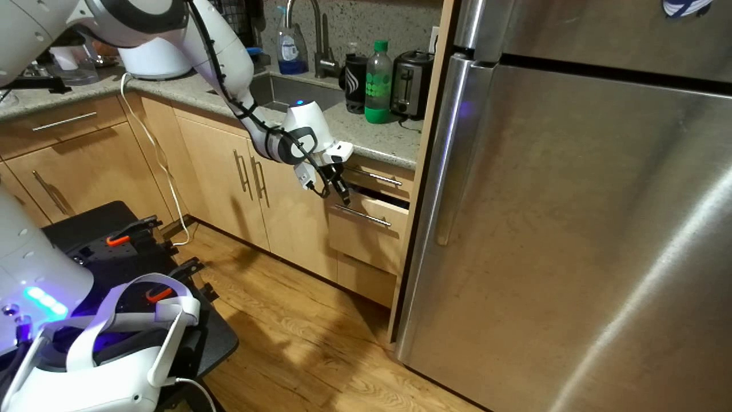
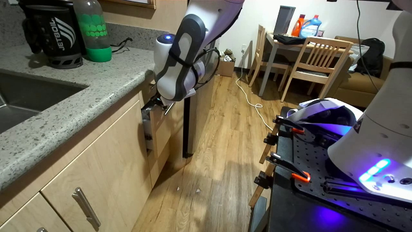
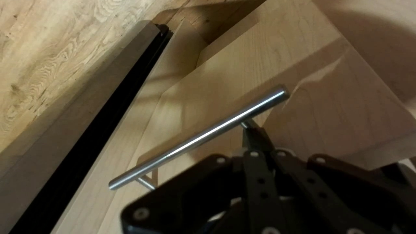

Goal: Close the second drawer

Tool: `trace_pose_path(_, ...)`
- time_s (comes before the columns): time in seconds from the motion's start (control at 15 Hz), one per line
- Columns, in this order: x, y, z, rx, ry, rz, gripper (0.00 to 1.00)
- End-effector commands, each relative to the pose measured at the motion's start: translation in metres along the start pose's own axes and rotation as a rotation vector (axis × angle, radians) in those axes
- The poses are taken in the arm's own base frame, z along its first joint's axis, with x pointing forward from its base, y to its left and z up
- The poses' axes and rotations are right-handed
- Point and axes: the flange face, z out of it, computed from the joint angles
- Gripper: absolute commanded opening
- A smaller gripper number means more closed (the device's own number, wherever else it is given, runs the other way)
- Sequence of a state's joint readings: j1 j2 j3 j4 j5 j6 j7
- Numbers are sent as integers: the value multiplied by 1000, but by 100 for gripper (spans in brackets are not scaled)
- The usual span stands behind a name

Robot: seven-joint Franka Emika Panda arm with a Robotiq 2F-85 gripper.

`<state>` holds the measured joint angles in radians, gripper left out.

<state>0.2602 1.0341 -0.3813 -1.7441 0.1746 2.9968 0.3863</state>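
The second drawer is the pale wood front with a silver bar handle; it shows in both exterior views (image 1: 366, 234) (image 2: 162, 130) and the wrist view (image 3: 227, 78). It stands partly open, with a dark gap above its front and its boxy side visible. Its handle (image 1: 369, 217) crosses the middle of the wrist view (image 3: 201, 136). My gripper (image 1: 345, 201) is at the handle's end nearest the cabinet doors, by the front's upper part (image 2: 149, 104). Its fingers are together in the wrist view (image 3: 256, 136), tips close beside a handle post. Whether they touch the drawer cannot be told.
A shallower drawer (image 1: 394, 184) sits above, under the stone countertop (image 1: 394, 142). Cabinet doors (image 1: 297, 214) are beside the drawer. A steel refrigerator (image 1: 549, 229) stands close on its other side. A black table (image 1: 217, 337) carries the robot base and a headset.
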Motion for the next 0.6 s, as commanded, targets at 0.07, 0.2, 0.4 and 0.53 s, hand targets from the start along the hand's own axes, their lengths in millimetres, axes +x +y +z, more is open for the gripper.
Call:
trace_pose_path(0.07,9,-10,-1,-9,59,15,0)
trace_pose_path(0.2,9,-12,0,-12,63,8,0)
trace_pose_path(0.4,10,-16,2,0,84,-2,0)
trace_pose_path(0.53,12,-19,4,13,123,-14,0)
